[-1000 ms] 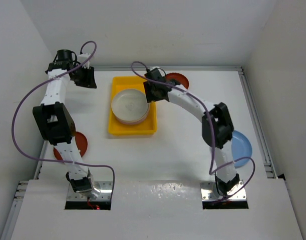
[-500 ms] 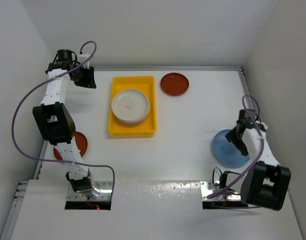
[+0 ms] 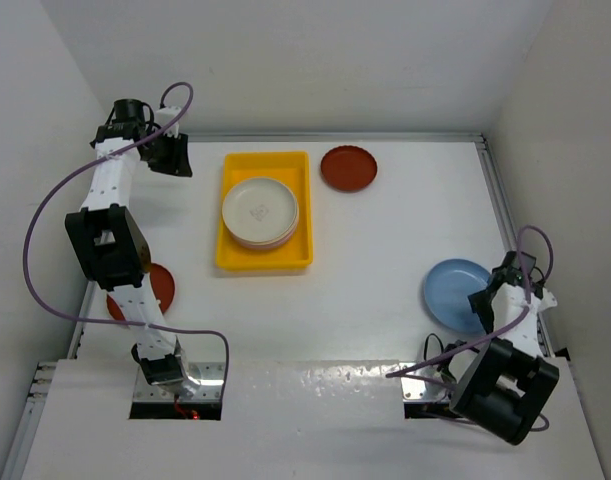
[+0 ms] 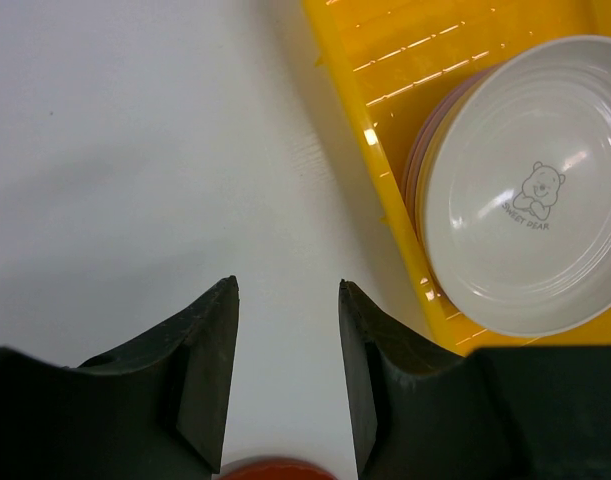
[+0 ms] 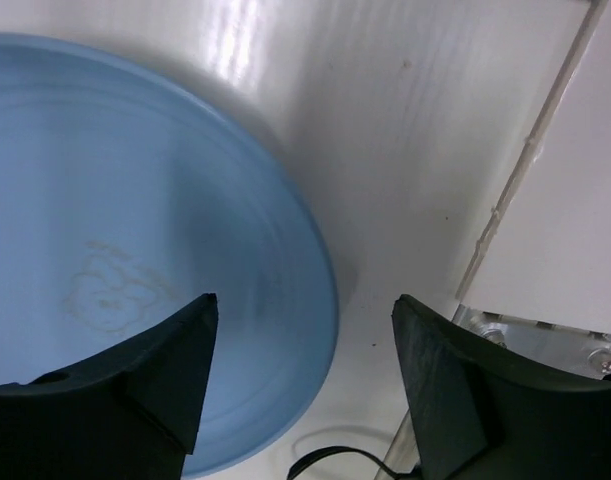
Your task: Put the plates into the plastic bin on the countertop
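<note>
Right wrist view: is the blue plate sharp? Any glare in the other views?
Right wrist: blue plate rim smeared, likely motion blur; white glare streak on the countertop above it. Left wrist: sharp, bear print on the cream plate readable, small glints on the yellow bin. Top external: sheen on the near shelf.
</note>
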Motion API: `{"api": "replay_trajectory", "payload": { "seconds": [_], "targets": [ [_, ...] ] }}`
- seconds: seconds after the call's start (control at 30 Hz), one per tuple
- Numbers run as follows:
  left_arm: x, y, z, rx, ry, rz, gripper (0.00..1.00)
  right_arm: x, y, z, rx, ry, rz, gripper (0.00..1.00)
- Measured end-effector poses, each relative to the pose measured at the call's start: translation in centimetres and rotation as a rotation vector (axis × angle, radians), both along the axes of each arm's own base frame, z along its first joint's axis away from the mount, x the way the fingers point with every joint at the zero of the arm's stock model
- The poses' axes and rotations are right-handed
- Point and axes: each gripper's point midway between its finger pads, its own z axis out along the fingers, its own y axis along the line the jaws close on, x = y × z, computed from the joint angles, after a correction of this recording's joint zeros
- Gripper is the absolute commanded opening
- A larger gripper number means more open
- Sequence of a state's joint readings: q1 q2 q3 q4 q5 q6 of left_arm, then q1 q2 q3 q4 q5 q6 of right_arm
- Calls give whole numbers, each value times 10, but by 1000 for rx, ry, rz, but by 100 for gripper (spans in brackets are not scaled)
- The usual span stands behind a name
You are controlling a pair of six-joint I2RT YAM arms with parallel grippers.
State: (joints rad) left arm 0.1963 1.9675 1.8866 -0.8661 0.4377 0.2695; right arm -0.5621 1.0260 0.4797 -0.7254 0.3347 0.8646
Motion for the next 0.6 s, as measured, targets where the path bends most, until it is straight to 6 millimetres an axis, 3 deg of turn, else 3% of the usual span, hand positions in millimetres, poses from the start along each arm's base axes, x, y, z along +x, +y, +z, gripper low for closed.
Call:
{"api": "replay_trajectory", "payload": {
  "seconds": [0.07,0.17,0.2,0.3,0.5,0.6],
  "targets": [
    [0,0,0,-1,0,0,48,-6,5,-11,24,17,-5,64],
    [0,0,0,-2,-1,0,48,-10,10,-21,52,22,-9,47],
    [0,0,1,-1,-1,0,48,-10,11,-25,60,19,-11,29],
    [-1,0,4,2,-8,1,48,-3,11,-26,62,-17,-2,4],
    [-3,1,20,15,-43,6,48,28,9,-17,52,-146,40,0],
    [-5,1,27,20,-57,7,48,45,12,-1,28,-198,89,0]
  ]
}}
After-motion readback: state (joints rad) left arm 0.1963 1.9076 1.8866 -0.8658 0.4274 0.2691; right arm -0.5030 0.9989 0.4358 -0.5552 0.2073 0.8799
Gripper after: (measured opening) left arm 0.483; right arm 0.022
